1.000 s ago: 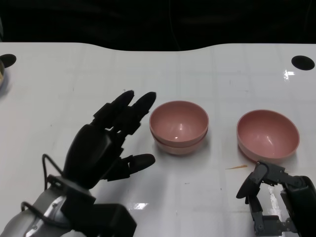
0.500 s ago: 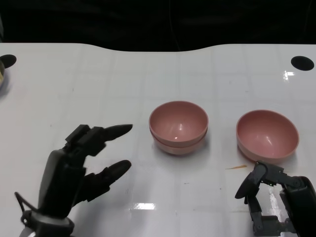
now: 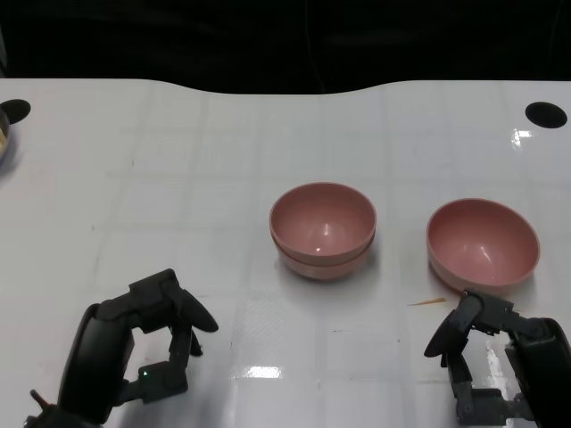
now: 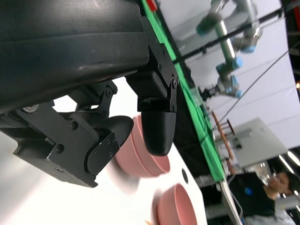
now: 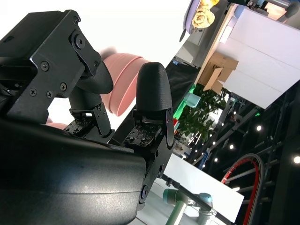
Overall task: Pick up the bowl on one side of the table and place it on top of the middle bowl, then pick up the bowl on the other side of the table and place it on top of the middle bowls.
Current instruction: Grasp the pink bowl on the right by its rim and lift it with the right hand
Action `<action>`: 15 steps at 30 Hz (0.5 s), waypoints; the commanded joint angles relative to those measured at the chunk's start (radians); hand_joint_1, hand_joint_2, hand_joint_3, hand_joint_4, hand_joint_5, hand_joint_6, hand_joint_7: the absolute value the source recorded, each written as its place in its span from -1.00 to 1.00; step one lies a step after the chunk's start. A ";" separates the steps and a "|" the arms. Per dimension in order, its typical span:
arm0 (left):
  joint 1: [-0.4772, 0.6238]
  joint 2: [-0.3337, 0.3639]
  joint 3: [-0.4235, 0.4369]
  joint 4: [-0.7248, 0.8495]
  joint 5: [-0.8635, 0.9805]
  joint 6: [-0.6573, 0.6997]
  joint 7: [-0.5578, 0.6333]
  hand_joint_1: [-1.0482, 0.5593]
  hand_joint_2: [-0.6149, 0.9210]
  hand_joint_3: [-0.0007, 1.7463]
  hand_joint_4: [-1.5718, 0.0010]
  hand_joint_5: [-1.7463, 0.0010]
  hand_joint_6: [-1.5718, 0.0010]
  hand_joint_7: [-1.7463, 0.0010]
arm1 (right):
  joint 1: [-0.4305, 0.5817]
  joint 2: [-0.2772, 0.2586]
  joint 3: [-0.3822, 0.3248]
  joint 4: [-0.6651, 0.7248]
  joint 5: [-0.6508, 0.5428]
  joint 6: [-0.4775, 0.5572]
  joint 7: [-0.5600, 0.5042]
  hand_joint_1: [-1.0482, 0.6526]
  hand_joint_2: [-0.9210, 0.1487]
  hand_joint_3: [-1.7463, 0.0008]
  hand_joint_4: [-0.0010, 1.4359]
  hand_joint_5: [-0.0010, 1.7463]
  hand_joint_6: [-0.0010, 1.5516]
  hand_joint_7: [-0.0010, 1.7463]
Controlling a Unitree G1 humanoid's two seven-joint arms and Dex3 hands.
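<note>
Two pink bowls sit nested as a stack (image 3: 323,227) in the middle of the white table (image 3: 178,178). A single pink bowl (image 3: 484,245) stands to their right. My left hand (image 3: 134,352) is low at the front left, well apart from the stack, fingers curled in and holding nothing. My right hand (image 3: 495,357) hangs at the front right just short of the single bowl, fingers curled and empty. The left wrist view shows the stack (image 4: 140,157) and the single bowl (image 4: 176,211) beyond the fingers (image 4: 158,129). In the right wrist view the stack shows past the fingers (image 5: 152,89).
Black round holes mark the table's far corners (image 3: 547,113) (image 3: 13,110). A dish (image 3: 4,138) pokes in at the left edge. A thin yellowish sliver (image 3: 428,302) lies before the right bowl. A person (image 4: 276,185) and robot arms (image 4: 229,28) show beyond the table.
My left hand has pulled back from beside the middle stack to the front left and curled its spread fingers in. The bowls and my right hand have not moved.
</note>
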 commanded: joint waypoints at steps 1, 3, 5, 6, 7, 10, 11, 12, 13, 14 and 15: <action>0.007 -0.005 0.034 0.016 -0.040 0.010 -0.072 0.29 0.27 0.76 -0.20 -1.00 -0.03 -0.86 | 0.002 -0.004 -0.018 -0.012 0.000 0.011 -0.019 0.27 0.05 -0.61 -0.01 0.81 -0.18 0.52; 0.012 -0.016 0.048 0.011 -0.047 0.023 -0.098 0.28 0.27 0.76 -0.20 -1.00 -0.03 -0.88 | -0.001 -0.010 -0.018 -0.025 0.001 0.029 -0.017 0.25 -0.01 -0.50 -0.09 0.71 -0.33 0.42; 0.015 -0.026 0.060 0.008 -0.051 0.033 -0.119 0.27 0.27 0.75 -0.20 -1.00 -0.03 -0.89 | 0.005 -0.023 -0.023 -0.055 -0.027 0.068 -0.020 0.25 -0.02 -0.46 -0.13 0.65 -0.41 0.35; 0.015 -0.031 0.065 0.009 -0.053 0.035 -0.129 0.28 0.27 0.76 -0.20 -1.00 -0.02 -0.90 | 0.010 -0.033 -0.028 -0.081 -0.050 0.099 -0.022 0.22 -0.02 -0.39 -0.26 0.51 -0.48 0.22; 0.014 -0.036 0.070 0.014 -0.055 0.032 -0.141 0.28 0.27 0.76 -0.20 -1.00 -0.02 -0.90 | 0.017 -0.043 -0.036 -0.114 -0.085 0.135 -0.030 0.20 -0.07 -0.28 -0.34 0.38 -0.51 0.09; 0.015 -0.048 0.085 0.012 -0.059 0.041 -0.169 0.26 0.27 0.75 -0.19 -1.00 -0.01 -0.92 | 0.032 -0.062 -0.049 -0.200 -0.170 0.212 -0.050 0.12 -0.30 0.15 -0.50 0.11 -0.53 -0.21; 0.017 -0.051 0.089 0.009 -0.059 0.044 -0.176 0.26 0.27 0.75 -0.19 -1.00 -0.01 -0.92 | 0.034 -0.066 -0.050 -0.213 -0.183 0.221 -0.055 0.10 -0.43 0.32 -0.57 0.10 -0.53 -0.25; 0.020 -0.055 0.093 0.000 -0.055 0.053 -0.177 0.25 0.27 0.75 -0.19 -1.00 -0.01 -0.92 | 0.034 -0.073 -0.053 -0.233 -0.212 0.237 -0.066 0.09 -0.51 0.44 -0.60 0.10 -0.53 -0.27; 0.021 -0.058 0.097 -0.006 -0.053 0.059 -0.180 0.25 0.27 0.75 -0.19 -1.00 -0.01 -0.92 | 0.037 -0.080 -0.056 -0.255 -0.244 0.257 -0.077 0.01 -0.63 0.62 -0.68 0.07 -0.57 -0.34; 0.023 -0.061 0.100 -0.010 -0.051 0.063 -0.182 0.25 0.27 0.75 -0.19 -1.00 -0.01 -0.92 | 0.040 -0.087 -0.059 -0.276 -0.275 0.281 -0.087 -0.03 -0.73 0.76 -0.71 0.04 -0.58 -0.41; 0.024 -0.064 0.103 -0.014 -0.049 0.066 -0.184 0.25 0.27 0.75 -0.19 -1.00 -0.01 -0.92 | 0.043 -0.092 -0.059 -0.294 -0.296 0.301 -0.093 -0.07 -0.80 0.87 -0.75 0.00 -0.60 -0.48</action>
